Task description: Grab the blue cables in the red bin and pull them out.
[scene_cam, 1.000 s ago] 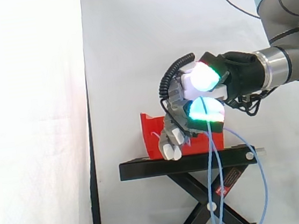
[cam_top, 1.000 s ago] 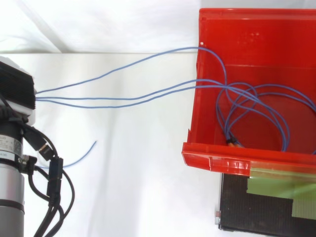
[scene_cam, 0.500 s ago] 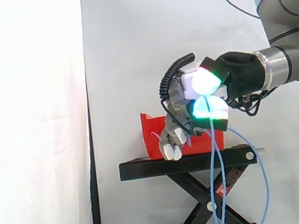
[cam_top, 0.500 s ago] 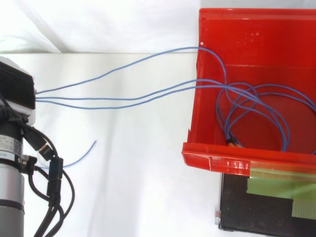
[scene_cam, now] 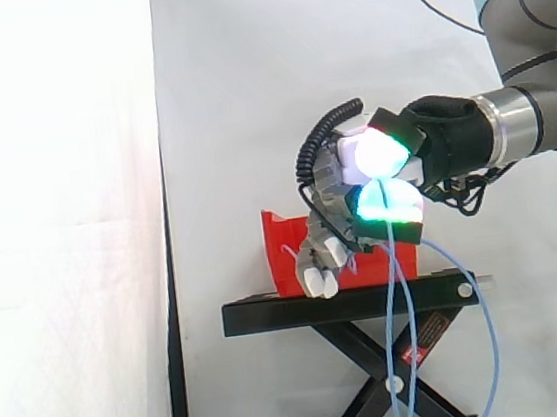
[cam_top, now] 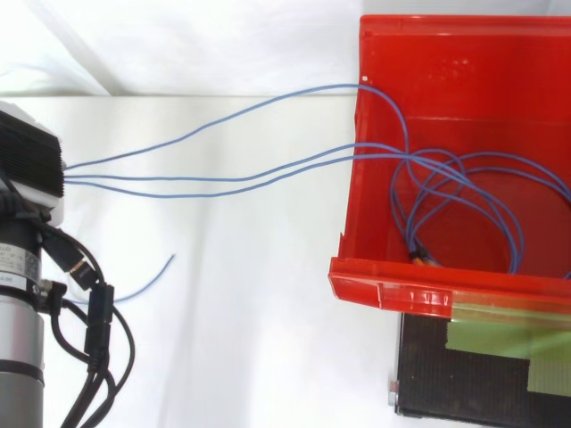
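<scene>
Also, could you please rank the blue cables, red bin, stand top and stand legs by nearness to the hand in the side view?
1. blue cables, pinched in the hand.
2. red bin, behind the lower fingers.
3. stand top, just beneath them.
4. stand legs, lowest down.

Both views are bright and evenly lit, with soft light and no hard shadows. In the side view the left strip of the curtain (scene_cam: 61,243) is washed out to plain white, while the part behind the arm is a duller grey. The fingertips (scene_cam: 378,152) of the hand (scene_cam: 328,185) glow white and green so strongly that they burn out and lose surface detail. The black stand (scene_cam: 271,315) shows as a dark silhouette. From above, the white surface (cam_top: 250,312) glares lightly, the blue cables (cam_top: 223,169) throw almost no shadow, and the front lip of the red bin (cam_top: 464,80) carries a pale sheen
</scene>
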Motion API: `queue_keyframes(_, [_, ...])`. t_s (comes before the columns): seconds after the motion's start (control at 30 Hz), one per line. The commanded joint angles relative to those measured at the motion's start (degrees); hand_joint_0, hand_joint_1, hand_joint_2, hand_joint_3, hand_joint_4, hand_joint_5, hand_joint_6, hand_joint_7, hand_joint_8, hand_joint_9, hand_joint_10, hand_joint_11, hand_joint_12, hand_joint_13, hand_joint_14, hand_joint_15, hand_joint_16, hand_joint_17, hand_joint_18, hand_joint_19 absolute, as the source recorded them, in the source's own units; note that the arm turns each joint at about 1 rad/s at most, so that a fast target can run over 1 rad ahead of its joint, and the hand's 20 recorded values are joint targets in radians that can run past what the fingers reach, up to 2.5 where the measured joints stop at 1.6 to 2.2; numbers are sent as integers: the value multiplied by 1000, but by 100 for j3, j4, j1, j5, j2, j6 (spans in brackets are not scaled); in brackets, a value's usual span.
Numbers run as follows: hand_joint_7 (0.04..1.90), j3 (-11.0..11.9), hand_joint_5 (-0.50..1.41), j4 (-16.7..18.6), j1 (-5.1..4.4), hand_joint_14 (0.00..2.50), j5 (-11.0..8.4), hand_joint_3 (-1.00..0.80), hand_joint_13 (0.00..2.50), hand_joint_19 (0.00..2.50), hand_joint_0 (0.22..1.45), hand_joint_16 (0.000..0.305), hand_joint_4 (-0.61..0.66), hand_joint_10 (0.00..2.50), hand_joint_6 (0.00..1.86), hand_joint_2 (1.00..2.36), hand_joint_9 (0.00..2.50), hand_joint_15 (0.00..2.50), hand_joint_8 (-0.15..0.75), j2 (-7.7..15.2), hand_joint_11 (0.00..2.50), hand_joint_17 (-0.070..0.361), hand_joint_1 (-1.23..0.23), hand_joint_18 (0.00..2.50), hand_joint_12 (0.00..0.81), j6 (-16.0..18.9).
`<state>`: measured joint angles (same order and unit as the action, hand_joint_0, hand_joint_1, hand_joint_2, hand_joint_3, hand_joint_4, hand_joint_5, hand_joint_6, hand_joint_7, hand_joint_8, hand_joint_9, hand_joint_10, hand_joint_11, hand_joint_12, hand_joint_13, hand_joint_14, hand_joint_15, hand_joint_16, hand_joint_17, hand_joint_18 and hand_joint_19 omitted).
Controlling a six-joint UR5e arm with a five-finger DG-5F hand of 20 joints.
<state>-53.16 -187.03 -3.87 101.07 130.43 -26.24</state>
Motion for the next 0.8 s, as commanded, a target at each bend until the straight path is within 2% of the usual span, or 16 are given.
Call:
queue_keyframes(0.0, [744,-1,1049,9,0,18,0,-912,725,621,922,41,286,19,179,1003,991,466,301,0,541,91,-912,514,337,1])
queue_keyframes(0.13, [723,-1,1015,9,0,20,-9,-911,724,613,927,41,276,20,228,1004,996,463,298,0,557,91,-918,515,337,1])
queue_keyframes(0.43, [709,16,1009,9,0,24,0,-914,907,632,948,41,271,24,283,1003,1121,634,293,0,764,92,-921,551,349,1])
queue_keyframes(0.77, [707,25,1002,18,0,27,0,-933,1169,700,952,41,248,26,292,1003,1093,1001,286,0,830,92,-919,631,369,1])
